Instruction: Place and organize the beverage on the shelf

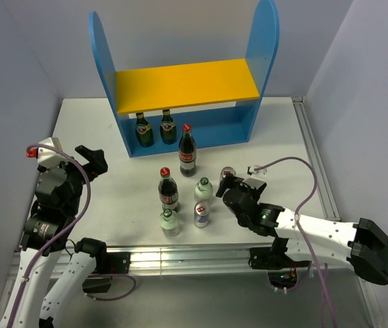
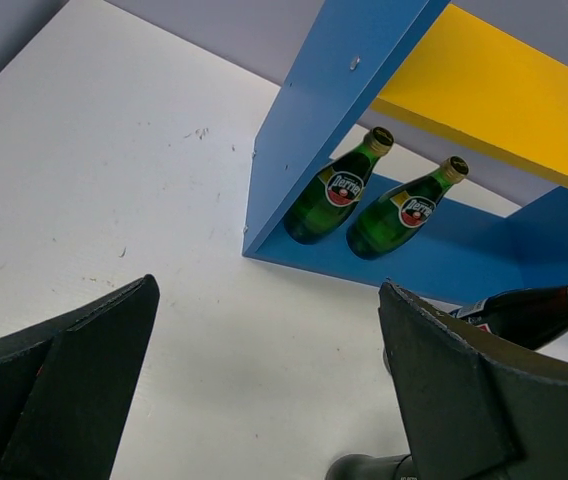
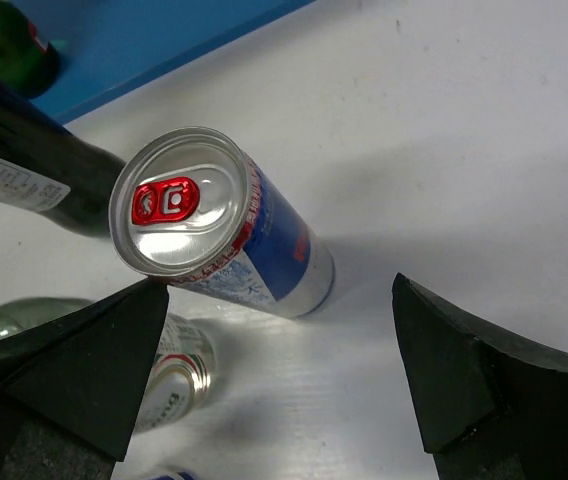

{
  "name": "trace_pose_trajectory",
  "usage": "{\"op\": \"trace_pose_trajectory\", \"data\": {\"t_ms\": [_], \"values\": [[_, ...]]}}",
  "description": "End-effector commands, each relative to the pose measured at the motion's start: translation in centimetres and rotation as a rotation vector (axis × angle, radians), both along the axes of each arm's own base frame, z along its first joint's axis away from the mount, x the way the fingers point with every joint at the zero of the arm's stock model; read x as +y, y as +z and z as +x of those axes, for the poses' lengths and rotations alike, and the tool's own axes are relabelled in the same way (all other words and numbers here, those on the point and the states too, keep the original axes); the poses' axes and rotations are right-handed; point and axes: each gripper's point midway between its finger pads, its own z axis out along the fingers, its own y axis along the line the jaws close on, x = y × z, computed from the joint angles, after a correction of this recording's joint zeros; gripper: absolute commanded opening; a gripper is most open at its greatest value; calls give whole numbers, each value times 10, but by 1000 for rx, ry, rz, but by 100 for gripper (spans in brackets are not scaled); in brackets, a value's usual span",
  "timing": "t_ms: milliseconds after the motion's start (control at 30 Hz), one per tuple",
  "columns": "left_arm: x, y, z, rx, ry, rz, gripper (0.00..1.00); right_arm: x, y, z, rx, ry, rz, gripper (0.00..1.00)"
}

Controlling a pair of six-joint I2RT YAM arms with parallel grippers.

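Right wrist view: right gripper (image 3: 279, 290) gapes wide, can (image 3: 214, 225) just ahead of it.

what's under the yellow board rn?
Two green bottles stand side by side on the blue base, near the left panel. The yellow board doesn't hide the back of that level from above.

The shelf (image 1: 180, 85), blue sides and yellow upper board, stands upright well ahead of both hands. On its base, ahead of the left hand (image 2: 269, 290), the left green bottle (image 1: 143, 130) and right green bottle (image 1: 168, 126) stand side by side. The red-capped far cola (image 1: 187, 150) stands just before the base. The far can (image 3: 219, 235), silver top with red tab, stands just ahead of the right hand (image 3: 276, 300); left of that hand stand the far clear bottle (image 1: 203, 189), near can (image 1: 201, 214), near cola (image 1: 169, 190) and near clear bottle (image 1: 171, 222), all upright
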Motion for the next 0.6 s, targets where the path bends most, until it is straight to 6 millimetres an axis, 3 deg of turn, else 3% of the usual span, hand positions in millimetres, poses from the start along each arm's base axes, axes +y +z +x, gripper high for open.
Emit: {"op": "trace_pose_trajectory", "data": {"t_ms": [0, 400, 567], "values": [[-2, 7, 0, -29, -21, 14, 99, 21, 22, 21, -77, 33, 64, 100], [-8, 9, 1, -41, -57, 12, 99, 21, -17, 33, -17, -11, -16, 100], [-10, 9, 1, -42, -68, 11, 99, 21, -22, 48, -26, -52, -37, 100]]}}
